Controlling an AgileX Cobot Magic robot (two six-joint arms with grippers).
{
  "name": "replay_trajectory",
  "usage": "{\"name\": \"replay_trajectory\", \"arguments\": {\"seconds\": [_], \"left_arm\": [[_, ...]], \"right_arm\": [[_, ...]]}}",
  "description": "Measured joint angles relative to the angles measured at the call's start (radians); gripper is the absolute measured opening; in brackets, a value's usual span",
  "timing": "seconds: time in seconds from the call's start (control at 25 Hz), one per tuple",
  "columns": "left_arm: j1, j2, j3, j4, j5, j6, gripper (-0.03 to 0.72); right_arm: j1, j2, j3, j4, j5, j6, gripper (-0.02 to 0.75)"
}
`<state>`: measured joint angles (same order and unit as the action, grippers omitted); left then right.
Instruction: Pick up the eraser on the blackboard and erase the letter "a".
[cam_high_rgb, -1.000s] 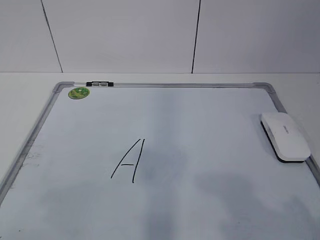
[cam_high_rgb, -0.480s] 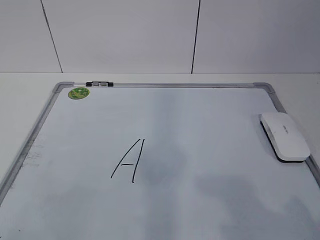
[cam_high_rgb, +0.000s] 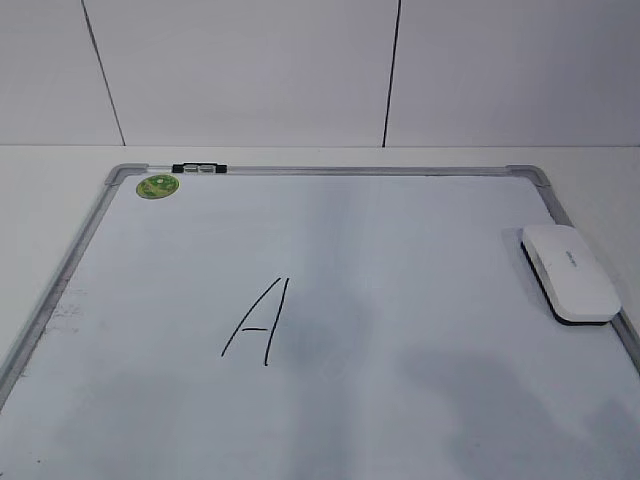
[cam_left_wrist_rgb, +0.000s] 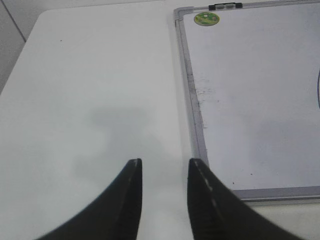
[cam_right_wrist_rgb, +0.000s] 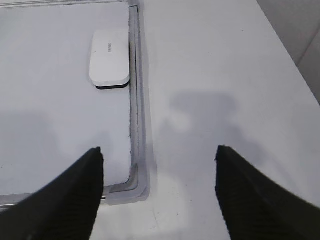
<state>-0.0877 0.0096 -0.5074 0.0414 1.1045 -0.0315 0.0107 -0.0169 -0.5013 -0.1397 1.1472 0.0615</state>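
The eraser, a white rounded block with a black underside, lies flat on the blackboard against its right frame; it also shows in the right wrist view. A tall capital "A" is written mid-board. No lowercase letter "a" shows in any view. My left gripper hovers open over bare table just left of the board's near left corner. My right gripper stands wide open above the board's near right corner, well short of the eraser. Both are empty and outside the exterior view.
A round green sticker and a small black clip sit at the board's far left corner. White table surrounds the board on both sides. A white panelled wall rises behind.
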Motion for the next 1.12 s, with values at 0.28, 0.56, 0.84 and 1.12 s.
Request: {"name": "replay_trajectory", "arguments": {"seconds": [0.28, 0.56, 0.84, 1.12], "left_arm": [[0.084, 0.0, 0.0, 0.0, 0.0, 0.0, 0.235], [0.093, 0.0, 0.0, 0.0, 0.0, 0.0, 0.235], [0.093, 0.0, 0.0, 0.0, 0.0, 0.0, 0.235], [0.093, 0.0, 0.0, 0.0, 0.0, 0.0, 0.235]], "right_arm": [[-0.047, 0.0, 0.0, -0.002, 0.0, 0.0, 0.559], [-0.053, 0.0, 0.0, -0.002, 0.0, 0.0, 0.559], [-0.053, 0.0, 0.0, -0.002, 0.0, 0.0, 0.559], [-0.053, 0.0, 0.0, -0.002, 0.0, 0.0, 0.559]]}}
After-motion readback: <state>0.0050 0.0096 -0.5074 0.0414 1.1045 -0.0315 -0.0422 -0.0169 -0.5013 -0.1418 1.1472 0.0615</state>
